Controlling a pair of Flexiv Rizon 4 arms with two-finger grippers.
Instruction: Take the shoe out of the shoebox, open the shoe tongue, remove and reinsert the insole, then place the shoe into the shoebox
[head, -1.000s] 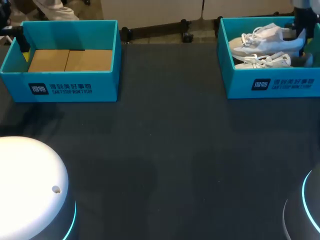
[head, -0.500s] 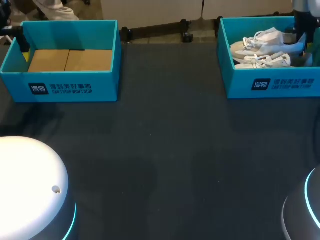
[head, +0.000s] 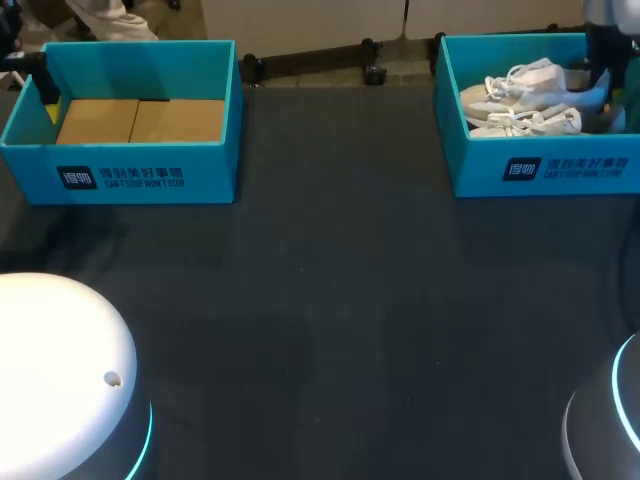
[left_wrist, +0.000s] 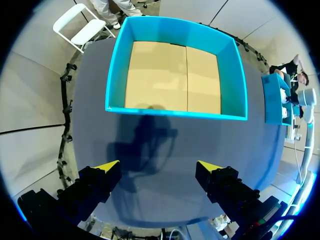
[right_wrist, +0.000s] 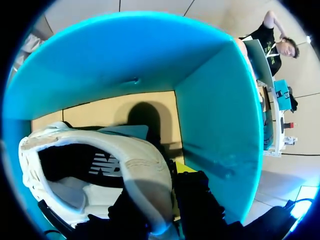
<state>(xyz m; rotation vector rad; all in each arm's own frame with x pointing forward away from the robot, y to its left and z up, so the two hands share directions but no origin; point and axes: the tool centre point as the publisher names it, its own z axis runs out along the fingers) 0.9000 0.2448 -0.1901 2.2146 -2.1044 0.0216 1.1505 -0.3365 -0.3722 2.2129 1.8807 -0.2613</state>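
right gripper clamped on the shoe heel inside the shoebox; left gripper open and idle.

your right gripper (right_wrist: 166, 201) sits low in the right-hand shoebox (head: 545, 165), its fingers closed on the heel wall of the upper shoe (head: 530, 85), one finger apparently inside the opening and one outside. this grip is likely chosen because the heel is the stiffest edge to lift by. the shoe is inside the box, resting over a second shoe (head: 525, 122). its long axis runs along the box's length: heel at the gripper, toe toward the table's middle. your left gripper (left_wrist: 159, 167) hangs over bare table just before the empty box (left_wrist: 175, 112), fingers spread and holding nothing, with no part in this step.
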